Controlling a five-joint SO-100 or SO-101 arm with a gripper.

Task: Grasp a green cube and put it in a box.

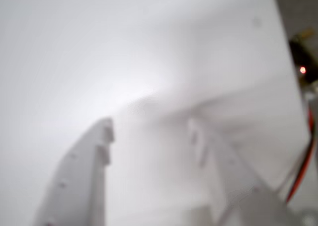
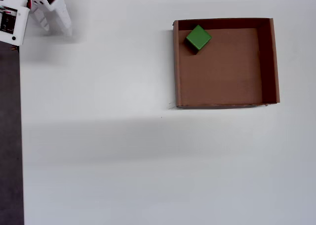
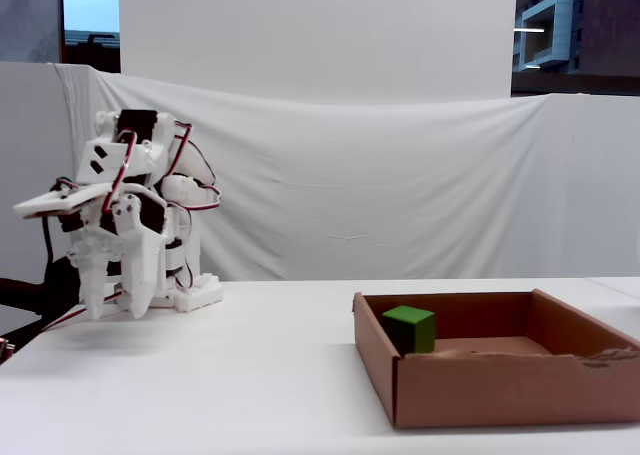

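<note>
The green cube (image 2: 198, 37) lies on the floor of the brown cardboard box (image 2: 269, 62), in its far left corner as the overhead view shows it. In the fixed view the cube (image 3: 410, 327) sits against the left wall of the box (image 3: 500, 387). My white gripper (image 2: 55, 26) is folded back at the table's top left corner, far from the box. It hangs fingers down above the table in the fixed view (image 3: 115, 310). The blurred wrist view shows its two fingers apart over bare white table (image 1: 149, 131), nothing between them.
The table's left edge borders a dark strip (image 2: 10, 136). The arm's base and red wires (image 3: 185, 190) stand at the far left. A white cloth backdrop (image 3: 380, 175) hangs behind the table. White tabletop lies between arm and box.
</note>
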